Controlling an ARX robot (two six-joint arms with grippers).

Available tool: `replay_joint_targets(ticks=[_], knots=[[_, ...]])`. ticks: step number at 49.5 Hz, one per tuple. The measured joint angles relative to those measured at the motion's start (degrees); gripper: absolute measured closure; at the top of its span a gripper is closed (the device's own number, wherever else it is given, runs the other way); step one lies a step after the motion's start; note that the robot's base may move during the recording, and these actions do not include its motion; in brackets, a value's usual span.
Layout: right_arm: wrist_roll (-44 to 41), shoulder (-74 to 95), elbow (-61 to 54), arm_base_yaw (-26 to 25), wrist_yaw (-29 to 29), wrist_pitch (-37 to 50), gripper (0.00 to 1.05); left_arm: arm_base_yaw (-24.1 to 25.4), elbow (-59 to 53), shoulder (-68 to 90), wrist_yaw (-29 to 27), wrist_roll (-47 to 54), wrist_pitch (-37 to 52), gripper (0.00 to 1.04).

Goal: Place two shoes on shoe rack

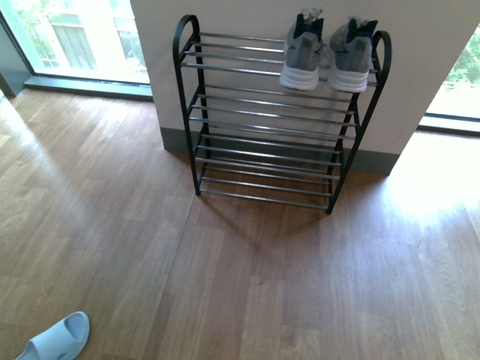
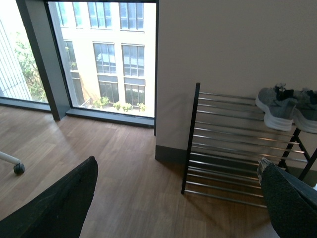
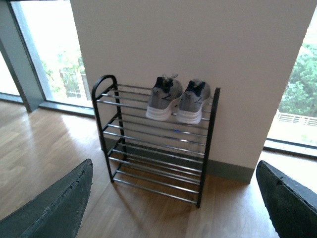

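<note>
The shoe rack (image 1: 270,124) stands against the wall, black-framed with chrome rods. Two grey sneakers (image 1: 301,54) (image 1: 352,54) sit side by side on the right end of its top shelf, heels toward me. They also show in the left wrist view as sneakers (image 2: 277,105) on the rack (image 2: 233,148), and in the right wrist view as sneakers (image 3: 162,97) (image 3: 192,100) on the rack (image 3: 158,144). A pale-blue slide (image 1: 56,339) lies on the floor at the near left. My left gripper (image 2: 178,198) and right gripper (image 3: 173,198) are open and empty, well back from the rack.
Wooden floor (image 1: 247,277) stretches between me and the rack. Large windows (image 1: 75,37) flank the wall on both sides. A caster wheel (image 2: 19,168) of some stand rests on the floor in the left wrist view.
</note>
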Motion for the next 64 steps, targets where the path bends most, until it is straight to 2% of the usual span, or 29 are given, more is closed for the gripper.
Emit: replay_joint_targets(ticks=[64], knots=[[0.2, -0.1, 0.0, 0.0, -0.2, -0.1, 0.09, 0.0, 0.0, 0.0, -0.2, 0.0, 0.0, 0.09]])
